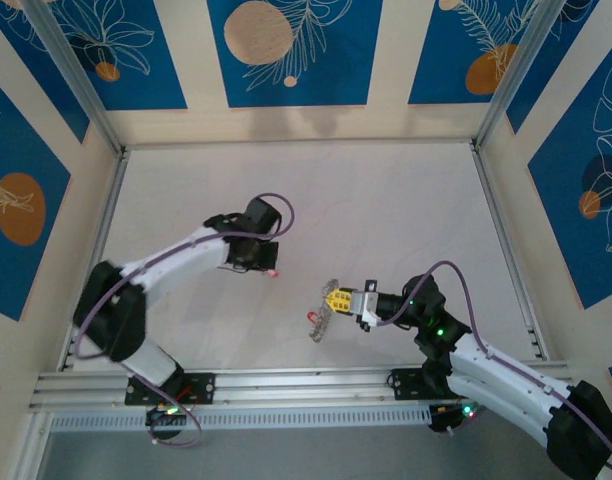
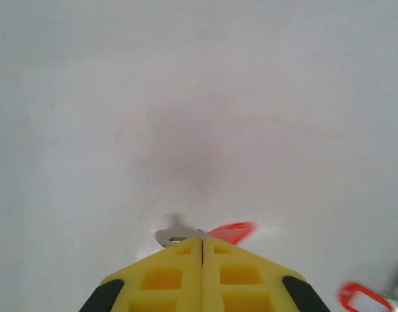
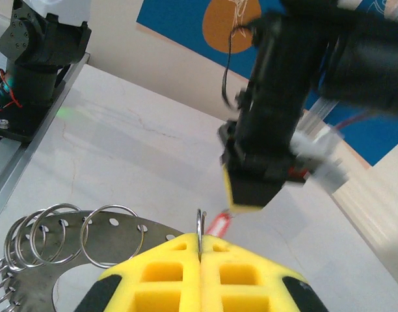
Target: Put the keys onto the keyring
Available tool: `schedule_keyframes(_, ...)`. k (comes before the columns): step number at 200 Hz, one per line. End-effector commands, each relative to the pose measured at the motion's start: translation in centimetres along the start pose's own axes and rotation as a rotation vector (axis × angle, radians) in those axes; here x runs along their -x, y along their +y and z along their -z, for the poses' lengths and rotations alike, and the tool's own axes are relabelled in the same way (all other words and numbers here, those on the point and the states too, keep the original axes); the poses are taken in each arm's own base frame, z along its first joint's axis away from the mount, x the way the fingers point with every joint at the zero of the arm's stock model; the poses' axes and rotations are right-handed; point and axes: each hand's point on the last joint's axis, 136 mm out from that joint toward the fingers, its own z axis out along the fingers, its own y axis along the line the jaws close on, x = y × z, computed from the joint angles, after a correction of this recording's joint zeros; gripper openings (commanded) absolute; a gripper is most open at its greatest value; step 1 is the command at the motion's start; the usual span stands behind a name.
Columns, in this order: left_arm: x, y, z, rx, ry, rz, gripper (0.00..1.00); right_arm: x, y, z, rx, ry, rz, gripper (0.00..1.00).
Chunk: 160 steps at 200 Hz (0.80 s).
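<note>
A key with a red head [image 2: 235, 231] and a short silvery shaft [image 2: 173, 235] sticks out sideways from the tips of my left gripper [image 2: 202, 239], which is shut on it. From above, that gripper [image 1: 270, 268] is left of the table's middle, with the red key [image 1: 274, 272] at its tip. My right gripper [image 3: 199, 239] is shut on a thin wire loop [image 3: 199, 221] of the keyring [image 3: 121, 237], a flat silvery ring with holes and several wire loops. The keyring [image 1: 324, 305] hangs left of the right gripper [image 1: 336, 298]. A red-rimmed tag [image 1: 312, 318] is at its near end.
The left gripper [image 3: 251, 188] hovers close ahead of the right fingers, with the red key [image 3: 218, 224] below it. The red tag [image 2: 360, 299] is blurred at the lower right of the left wrist view. Metal rails [image 1: 286, 385] edge the near side of the table.
</note>
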Motion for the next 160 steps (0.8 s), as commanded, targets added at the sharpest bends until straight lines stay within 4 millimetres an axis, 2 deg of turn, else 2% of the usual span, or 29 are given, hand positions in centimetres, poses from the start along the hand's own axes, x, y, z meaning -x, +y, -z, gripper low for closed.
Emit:
schedule_keyframes(1, 3.2, -4.7, 4.4, -0.238, -0.253, -0.372, 0.00, 0.7, 0.0, -0.2, 0.027, -0.028, -0.015, 0.00)
schedule_keyframes(14, 3.0, -7.0, 6.6, -0.371, -0.334, -0.511, 0.00, 1.1, -0.1, -0.4, 0.047, -0.053, -0.023, 0.00)
schedule_keyframes(32, 2.2, -8.9, 8.6, -0.488, -0.429, -0.675, 0.00, 1.4, -0.3, -0.5, 0.078, -0.079, -0.054, 0.00)
schedule_keyframes(58, -0.8, -11.1, 10.8, -0.670, -0.504, -0.926, 0.00, 1.6, -0.8, -0.6, 0.114, -0.103, -0.112, 0.00)
schedule_keyframes(87, -1.8, -12.1, 11.7, -0.731, -0.568, -1.024, 0.00, 1.7, -0.6, -1.0, 0.207, -0.122, -0.199, 0.00)
schedule_keyframes(116, -2.9, -13.0, 11.6, -0.750, -0.572, -1.109, 0.00, 1.9, -0.8, -1.5, 0.248, -0.153, -0.257, 0.00)
schedule_keyframes(139, -5.2, -13.7, 12.3, -0.839, -0.591, -1.241, 0.00, 2.0, -0.6, -1.9, 0.291, -0.157, -0.321, 0.00)
schedule_keyframes(160, -5.7, -14.0, 12.4, -0.855, -0.630, -1.258, 0.00, 2.1, -0.8, -1.9, 0.293, -0.173, -0.346, 0.00)
